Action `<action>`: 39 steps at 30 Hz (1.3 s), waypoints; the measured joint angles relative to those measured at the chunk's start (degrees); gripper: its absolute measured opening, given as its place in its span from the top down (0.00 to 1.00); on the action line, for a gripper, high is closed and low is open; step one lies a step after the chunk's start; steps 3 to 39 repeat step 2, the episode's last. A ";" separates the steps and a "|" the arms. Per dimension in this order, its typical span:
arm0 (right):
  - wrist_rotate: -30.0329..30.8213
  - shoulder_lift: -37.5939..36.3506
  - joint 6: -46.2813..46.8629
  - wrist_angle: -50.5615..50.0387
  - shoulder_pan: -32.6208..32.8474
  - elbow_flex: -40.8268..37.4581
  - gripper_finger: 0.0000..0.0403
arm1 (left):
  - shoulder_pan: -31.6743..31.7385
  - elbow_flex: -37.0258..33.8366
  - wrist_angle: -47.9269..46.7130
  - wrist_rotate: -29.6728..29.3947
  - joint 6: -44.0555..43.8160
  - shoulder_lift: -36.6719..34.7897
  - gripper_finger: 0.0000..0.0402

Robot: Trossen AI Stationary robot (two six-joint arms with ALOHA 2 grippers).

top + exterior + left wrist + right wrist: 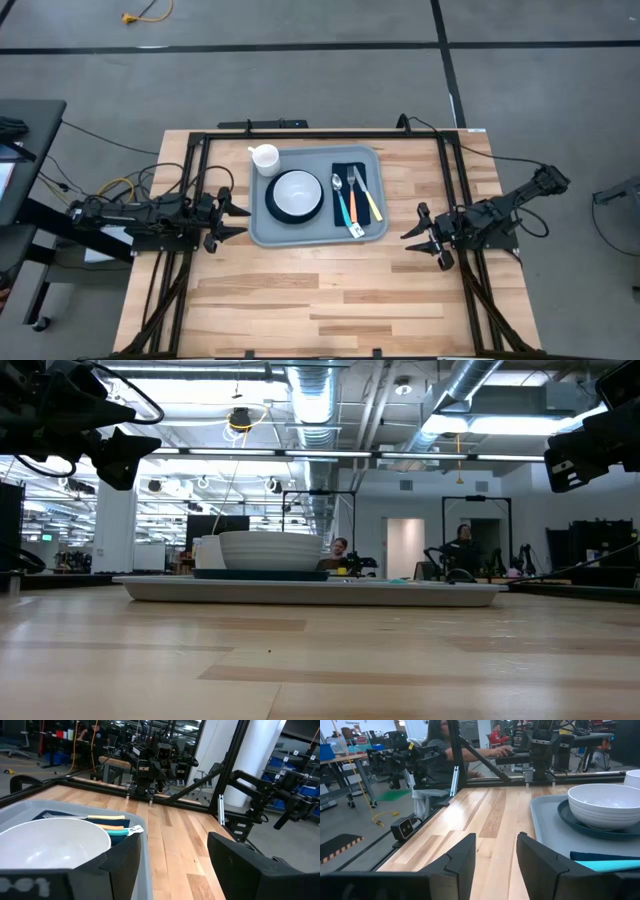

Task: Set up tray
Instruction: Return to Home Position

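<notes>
The grey-blue tray (318, 232) lies flat in the middle of the table. On it a white bowl (296, 190) sits in a dark teal plate (567, 814). A white cup (265, 158) stands at its far left corner. A dark navy napkin (352, 172) at its right carries a spoon, a fork and a knife (357, 195) with coloured handles. My left gripper (240, 220) hovers open just off the tray's left edge. Right of the tray, my right gripper (413, 222) is open too, clear of the rim and with nothing between its fingers.
A black metal frame (320, 133) runs along the table's far edge and down both sides beside the arms. Bare wood lies in front of the tray toward the near edge (330, 300). Beyond the table are people at desks (440, 740) and other equipment.
</notes>
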 joint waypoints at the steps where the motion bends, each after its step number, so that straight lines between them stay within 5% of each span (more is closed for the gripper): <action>1: 0.02 0.00 0.00 0.00 0.00 0.00 0.67 | 0.00 -0.01 -0.01 -0.01 -0.15 0.00 0.45; 39: 0.00 0.00 0.00 0.00 0.00 0.00 0.67 | 0.01 -0.01 -0.02 -0.02 -0.20 0.00 0.45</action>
